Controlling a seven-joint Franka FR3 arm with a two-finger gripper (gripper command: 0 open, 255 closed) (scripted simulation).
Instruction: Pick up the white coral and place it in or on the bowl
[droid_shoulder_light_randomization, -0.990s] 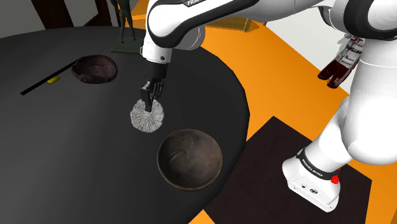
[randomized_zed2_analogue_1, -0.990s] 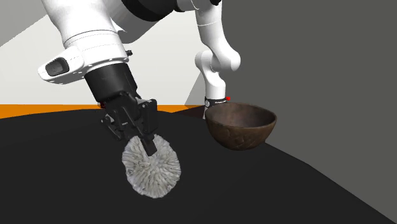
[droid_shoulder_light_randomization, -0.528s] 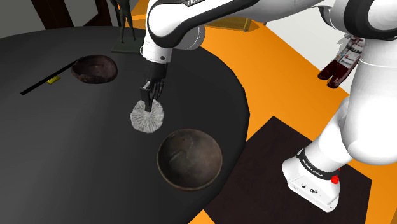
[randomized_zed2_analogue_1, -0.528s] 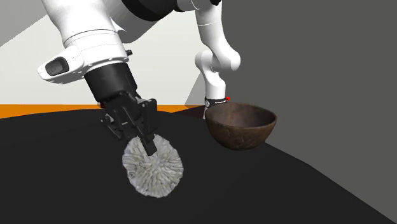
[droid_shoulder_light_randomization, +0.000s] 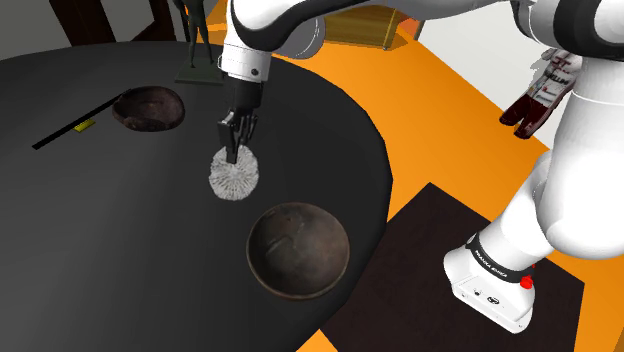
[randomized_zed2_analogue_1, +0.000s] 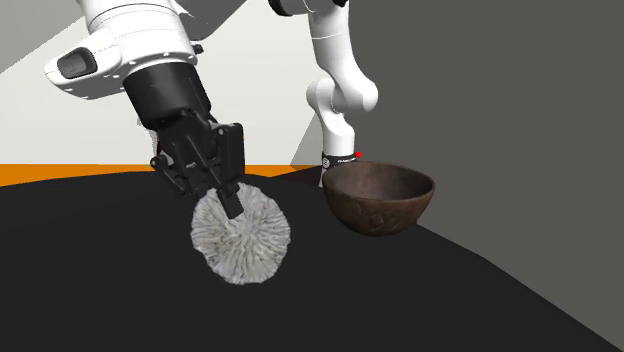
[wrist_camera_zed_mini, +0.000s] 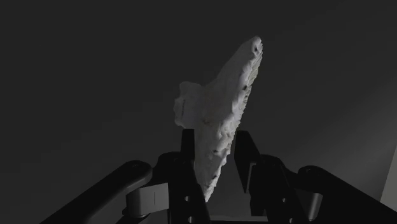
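One black two-finger gripper (droid_shoulder_light_randomization: 233, 158) (randomized_zed2_analogue_1: 232, 208) (wrist_camera_zed_mini: 213, 153) clenched the spiky white coral disc (droid_shoulder_light_randomization: 235, 178) (randomized_zed2_analogue_1: 242, 240) (wrist_camera_zed_mini: 222, 108) by its rim, over the middle of the round black table (droid_shoulder_light_randomization: 100, 230). Best, I'd say, to carry it slowly to the dark brown bowl (droid_shoulder_light_randomization: 297, 250) (randomized_zed2_analogue_1: 378, 205) near the table's edge and let go low inside.

A round table (droid_shoulder_light_randomization: 90, 260) with a matt black top takes up most of the shoulder view. Beyond the table's curved edge the floor (droid_shoulder_light_randomization: 440, 130) is a flat, bright orange. A dark brown mat (droid_shoulder_light_randomization: 410, 270) lies on it just beside the table. Past the table's far rim stands a piece of light wooden furniture (droid_shoulder_light_randomization: 368, 36), with a pale wall (droid_shoulder_light_randomization: 445, 32) next to it. In the second exterior view a plain grey wall (randomized_zed2_analogue_1: 500, 90) rises behind the table. A white wall (randomized_zed2_analogue_1: 40, 125) adjoins it, and a thin orange strip of floor runs along the table's far edge. The light is soft and even.
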